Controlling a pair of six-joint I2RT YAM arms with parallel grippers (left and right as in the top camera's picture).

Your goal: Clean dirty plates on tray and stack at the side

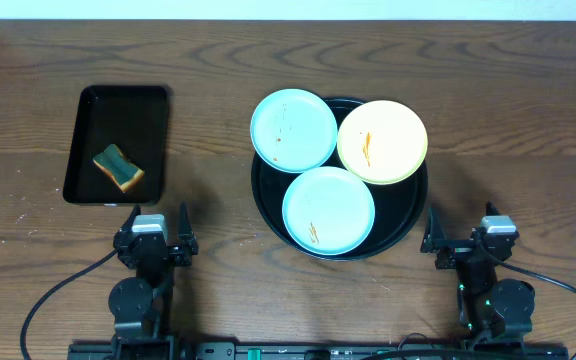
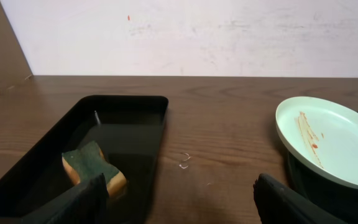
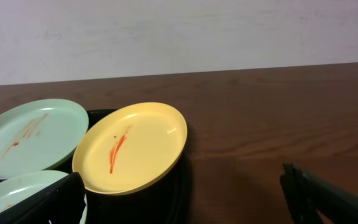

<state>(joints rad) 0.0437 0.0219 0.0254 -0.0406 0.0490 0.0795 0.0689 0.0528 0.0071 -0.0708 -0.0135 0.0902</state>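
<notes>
Black and glossy, the round tray sits on the desk in front of you. It carries the far blue plate at its left, the yellow plate overhanging its right rim, and the near blue plate closest to you; each bears orange-brown smears. Your left fingers and right fingers are spread wide, grasping nothing, either side of the tray. A sponge lies in the rectangular tray to the left.

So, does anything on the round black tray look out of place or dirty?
Yes. The near blue plate, far blue plate and yellow plate all carry orange-brown smears; the last two hang over the tray rim.
</notes>
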